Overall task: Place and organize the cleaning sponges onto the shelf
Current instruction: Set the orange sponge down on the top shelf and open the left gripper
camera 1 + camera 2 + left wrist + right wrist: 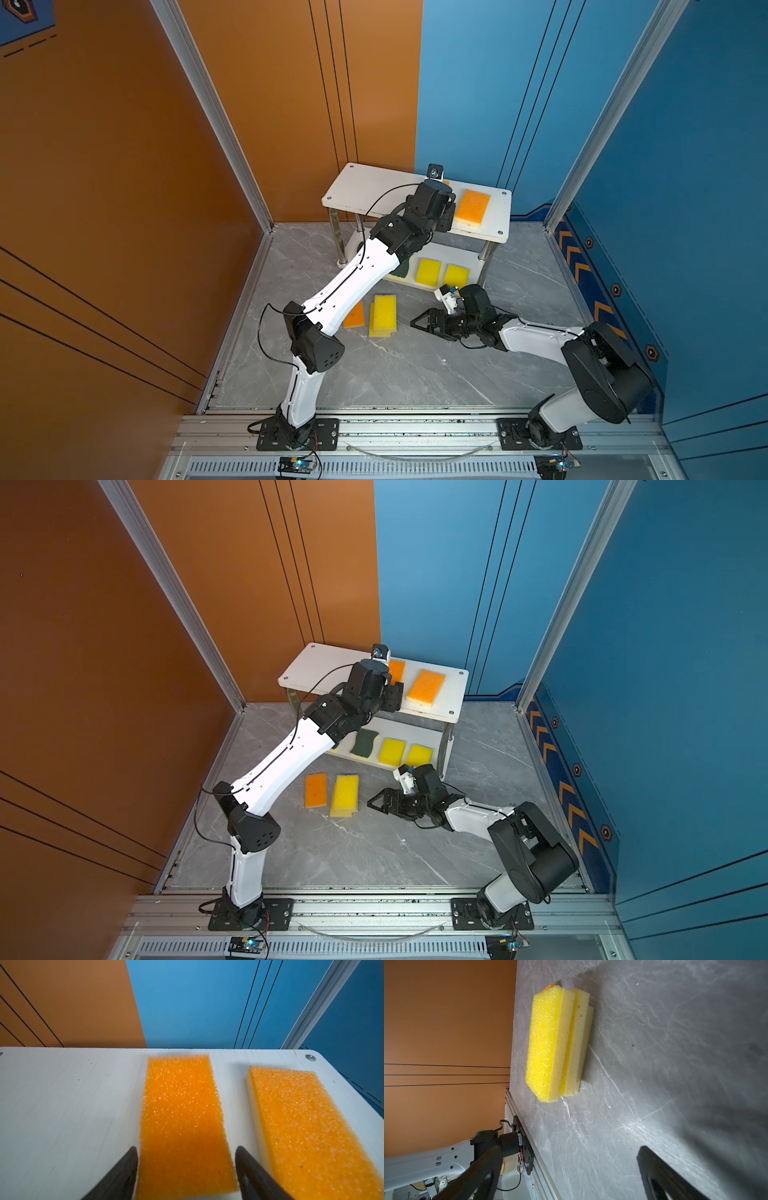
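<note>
Left arm reached up and forward over the shelf (361, 187), its claw (186, 1167) poised at the near end of an orange sponge (182, 1118) lying flat on the top board. In the left wrist view the two dark fingertips (124, 1172) stood on either side of this sponge with a sliver of white board visible at each flank; the sponge's far edge was blurred, so whether the tips touched the foam could not be told, and the claw appeared parted rather than clamped. Right arm lay low over the grey counter (374, 854), elbow bent, its claw (376, 803) spread wide and empty, pointing toward a stack of yellow sponges (345, 794).

Count, top board: two orange-topped sponges, the second (472, 206) lying just beside the first, slightly askew. Count, lower board: two yellow sponges (392, 752) side by side and two dark-green pads, one mostly hidden by the left arm. Count, counter: one orange sponge (316, 789) just beside the yellow stack.

Differences between views: a top view showed one green pad and the counter's orange sponge whole, whereas in another the left forearm covered part of each. The right wrist view (550, 1043) resolved the stack into at least two yellow blocks, offset, possibly three. Only the left wrist view showed the gaps at the claw.
</note>
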Robot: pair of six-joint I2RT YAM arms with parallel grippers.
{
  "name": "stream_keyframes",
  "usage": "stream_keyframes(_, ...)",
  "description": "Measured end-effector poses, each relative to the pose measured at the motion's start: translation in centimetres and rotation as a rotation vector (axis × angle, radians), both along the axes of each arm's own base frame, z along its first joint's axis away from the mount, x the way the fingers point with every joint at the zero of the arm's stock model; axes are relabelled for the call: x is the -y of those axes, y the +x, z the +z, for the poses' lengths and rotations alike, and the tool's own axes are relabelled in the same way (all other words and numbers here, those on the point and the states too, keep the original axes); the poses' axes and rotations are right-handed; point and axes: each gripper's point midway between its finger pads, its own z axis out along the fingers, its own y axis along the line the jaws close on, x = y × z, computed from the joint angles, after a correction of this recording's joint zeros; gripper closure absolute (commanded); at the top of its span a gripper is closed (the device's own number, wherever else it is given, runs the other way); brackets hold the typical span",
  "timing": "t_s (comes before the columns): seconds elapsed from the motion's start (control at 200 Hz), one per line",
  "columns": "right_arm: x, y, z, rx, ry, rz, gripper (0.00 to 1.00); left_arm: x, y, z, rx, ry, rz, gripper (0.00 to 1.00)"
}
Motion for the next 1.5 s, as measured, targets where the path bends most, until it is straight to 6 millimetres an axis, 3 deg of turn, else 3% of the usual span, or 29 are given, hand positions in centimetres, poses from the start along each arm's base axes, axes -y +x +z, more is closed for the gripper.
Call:
stream_keyframes(0.411, 0.11, 0.04, -0.08, -0.002, -0.001, -0.003, 0.00, 0.18, 0.18, -0.53, -0.008, 0.005, 0.001, 0.22)
stream_keyframes(0.666, 0.19, 0.10, -0.10, -0.002, -0.001, -0.006, 0.00, 0.19, 0.18, -0.53, -0.008, 0.004, 0.001, 0.32)
stream_keyframes(1.502, 0.19, 0.10, -0.10, -0.002, -0.001, -0.006, 0.00, 0.09, -0.37, -0.59, -0.014, -0.001, -0.019, 0.36)
